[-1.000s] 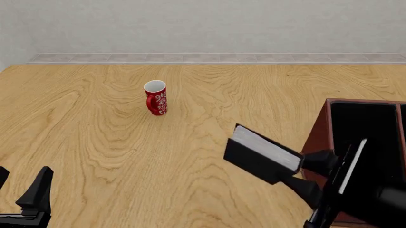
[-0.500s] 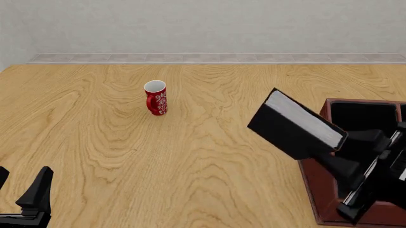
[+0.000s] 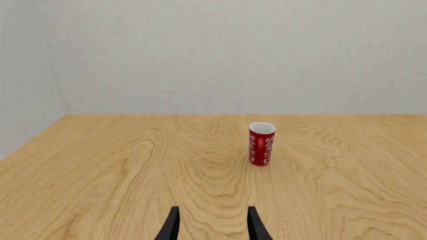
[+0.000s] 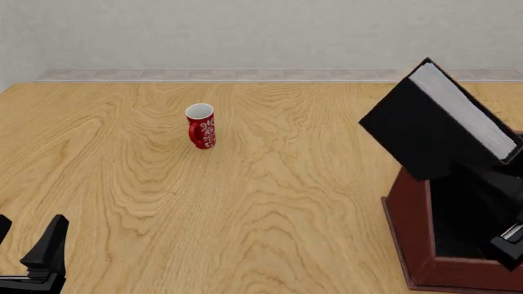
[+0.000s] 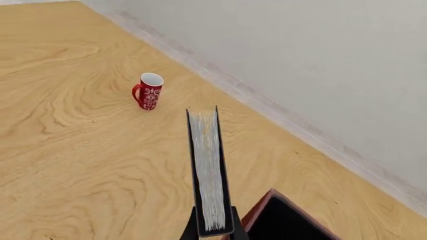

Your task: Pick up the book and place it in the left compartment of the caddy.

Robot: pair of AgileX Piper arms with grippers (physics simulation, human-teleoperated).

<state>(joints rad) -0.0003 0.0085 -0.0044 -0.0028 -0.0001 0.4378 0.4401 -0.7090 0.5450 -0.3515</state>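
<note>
The right pincer (image 5: 212, 231) clamps the book (image 4: 437, 122), tilted, long axis running up and away from it; beneath it the caddy (image 4: 413, 214) gapes dark.

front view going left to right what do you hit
left gripper → red mug → book, held tilted above the caddy at the right edge
</note>
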